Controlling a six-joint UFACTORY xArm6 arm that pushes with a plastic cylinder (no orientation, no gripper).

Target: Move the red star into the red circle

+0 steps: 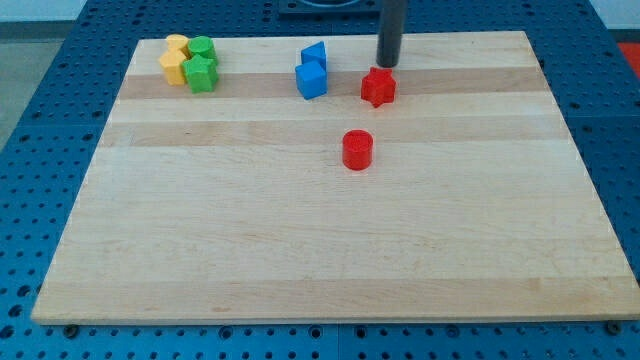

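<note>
The red star (378, 87) lies on the wooden board (330, 240) near the view's top, right of centre. The red circle (357, 150), a short red cylinder, stands below it and slightly to the left, about a block's width apart. My tip (387, 63) is the lower end of the dark rod, just above the red star towards the view's top and a little to its right, very close to it.
Two blue blocks (312, 72) sit together left of the red star. Two yellow blocks (175, 60) and two green blocks (202, 64) are clustered at the board's top left corner. A blue pegboard surface (40, 150) surrounds the board.
</note>
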